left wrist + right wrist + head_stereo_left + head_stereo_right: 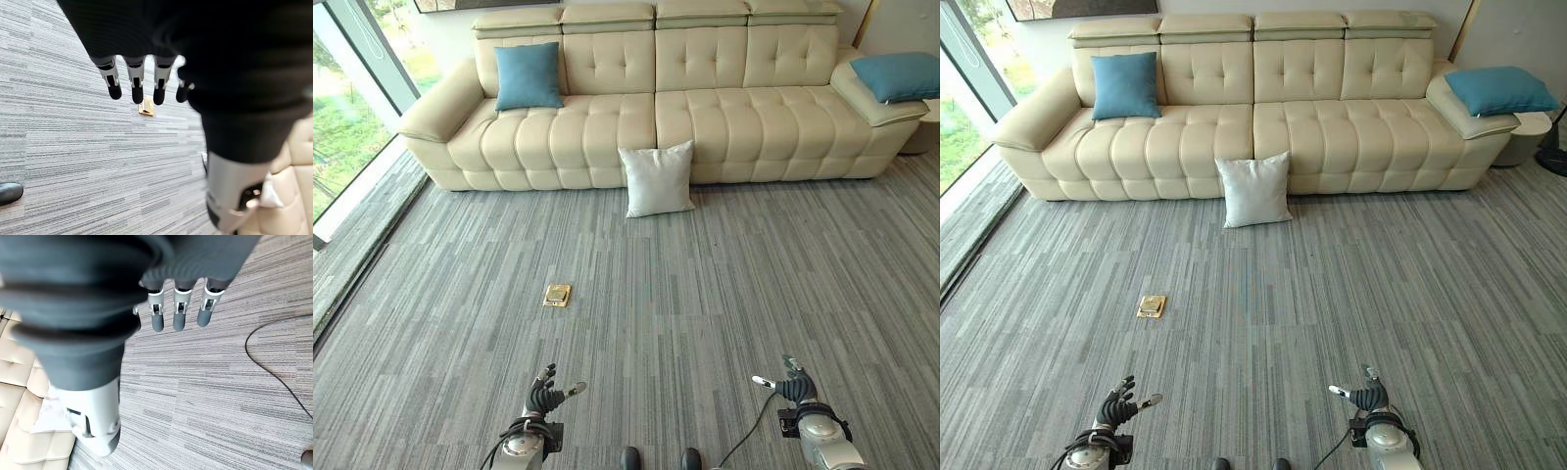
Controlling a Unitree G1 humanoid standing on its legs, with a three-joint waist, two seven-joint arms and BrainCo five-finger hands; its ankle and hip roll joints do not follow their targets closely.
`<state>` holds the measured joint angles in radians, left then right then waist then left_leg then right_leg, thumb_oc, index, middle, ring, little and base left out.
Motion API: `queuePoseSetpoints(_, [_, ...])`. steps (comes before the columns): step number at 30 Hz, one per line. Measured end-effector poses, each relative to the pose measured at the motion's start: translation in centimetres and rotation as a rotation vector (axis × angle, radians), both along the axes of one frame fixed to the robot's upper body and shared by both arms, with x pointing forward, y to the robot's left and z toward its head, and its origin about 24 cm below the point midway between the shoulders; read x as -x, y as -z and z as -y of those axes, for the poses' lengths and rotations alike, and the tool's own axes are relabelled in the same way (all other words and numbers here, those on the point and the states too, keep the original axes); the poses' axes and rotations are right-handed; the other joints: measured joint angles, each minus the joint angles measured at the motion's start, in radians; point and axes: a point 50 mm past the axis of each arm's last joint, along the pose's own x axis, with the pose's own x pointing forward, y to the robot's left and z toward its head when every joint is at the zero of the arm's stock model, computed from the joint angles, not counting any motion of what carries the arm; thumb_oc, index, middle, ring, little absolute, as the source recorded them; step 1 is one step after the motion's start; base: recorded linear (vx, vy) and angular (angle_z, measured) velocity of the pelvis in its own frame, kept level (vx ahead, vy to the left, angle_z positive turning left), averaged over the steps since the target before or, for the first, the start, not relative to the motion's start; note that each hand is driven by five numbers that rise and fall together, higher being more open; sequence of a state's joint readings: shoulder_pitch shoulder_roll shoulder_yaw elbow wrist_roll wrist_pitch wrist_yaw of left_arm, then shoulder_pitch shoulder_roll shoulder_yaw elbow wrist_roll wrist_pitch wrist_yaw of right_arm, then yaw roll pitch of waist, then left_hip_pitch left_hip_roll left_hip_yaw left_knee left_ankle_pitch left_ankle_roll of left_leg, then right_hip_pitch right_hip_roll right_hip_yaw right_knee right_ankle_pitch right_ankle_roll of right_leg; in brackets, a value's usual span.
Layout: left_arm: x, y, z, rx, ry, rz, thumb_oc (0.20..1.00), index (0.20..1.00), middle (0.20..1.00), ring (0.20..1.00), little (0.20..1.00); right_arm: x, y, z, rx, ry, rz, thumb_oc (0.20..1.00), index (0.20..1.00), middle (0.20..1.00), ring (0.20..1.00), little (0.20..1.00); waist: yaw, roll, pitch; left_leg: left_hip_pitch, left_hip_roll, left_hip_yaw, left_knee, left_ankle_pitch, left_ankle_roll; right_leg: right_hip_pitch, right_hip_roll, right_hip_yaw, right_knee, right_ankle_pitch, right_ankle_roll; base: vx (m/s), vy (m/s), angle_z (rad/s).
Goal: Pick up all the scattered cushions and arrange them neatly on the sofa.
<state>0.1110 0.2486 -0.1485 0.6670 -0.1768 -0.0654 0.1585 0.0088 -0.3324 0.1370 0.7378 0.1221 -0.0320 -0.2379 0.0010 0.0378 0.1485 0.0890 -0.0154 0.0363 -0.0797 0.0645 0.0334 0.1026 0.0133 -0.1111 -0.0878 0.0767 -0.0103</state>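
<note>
Leaning against the sofa front at 12 o'clock, the white cushion is my target; left hand and right hand hang relaxed, fingers loosely spread, holding nothing.

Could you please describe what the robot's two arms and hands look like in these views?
Both arms are silver-grey and rounded. The left hand and the right hand each have silver fingers with dark tips and a separate thumb; a dark ribbed cover wraps the base of each thumb.
</note>
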Motion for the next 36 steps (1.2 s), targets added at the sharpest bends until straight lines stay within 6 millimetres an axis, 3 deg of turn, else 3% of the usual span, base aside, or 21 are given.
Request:
queuePoseSetpoints(6, [0.4, 0.2, 0.0, 0.0, -0.003, -0.02, 1.0, 1.0, 1.0, 1.0, 1.0, 0.3, 0.2, -0.1, -0.034, 0.028, -0.001, 1.0, 1.0, 1.0, 1.0, 1.0, 0.001, 0.001, 0.001, -0.003, 0.001, 0.001, -0.007, -0.015, -0.014, -0.003, 0.0, 0.002, 0.0, 0.007, -0.002, 0.0, 0.0, 0.0])
queuePoseSetpoints(10, [0.5, 0.2, 0.0, 0.005, -0.006, -0.021, 1.0, 1.0, 1.0, 1.0, 1.0, 0.3, 0.5, -1.0, -0.071, 0.039, 0.0, 1.0, 1.0, 1.0, 1.0, 1.0, 0.002, 0.001, 0.001, -0.003, -0.001, 0.0, -0.006, -0.015, -0.013, -0.004, -0.001, 0.001, 0.0, 0.011, 0.001, 0.0, 0.0, 0.0])
queuePoseSetpoints(22, [0.8, 0.5, 0.0, 0.028, -0.031, -0.035, 1.0, 1.0, 1.0, 1.0, 1.0, 0.3, 0.5, -1.0, -0.071, 0.037, -0.005, 1.0, 1.0, 1.0, 1.0, 1.0, 0.002, -0.002, -0.023, 0.0, -0.001, -0.003, 0.0, -0.007, -0.002, 0.001, -0.001, -0.003, 0.0, 0.014, -0.003, 0.0, 0.0, 0.0])
queuePoseSetpoints(36, [2.6, 1.6, -0.3, 0.015, -0.047, -0.125, 1.0, 1.0, 1.0, 1.0, 1.0, 1.2, 1.3, -0.8, -0.061, 0.045, -0.063, 1.0, 1.0, 1.0, 1.0, 1.0, 0.002, -0.002, -0.036, -0.011, -0.002, -0.004, -0.006, -0.01, -0.006, -0.01, -0.002, -0.003, 0.0, 0.013, 0.002, 0.0, 0.0, 0.0])
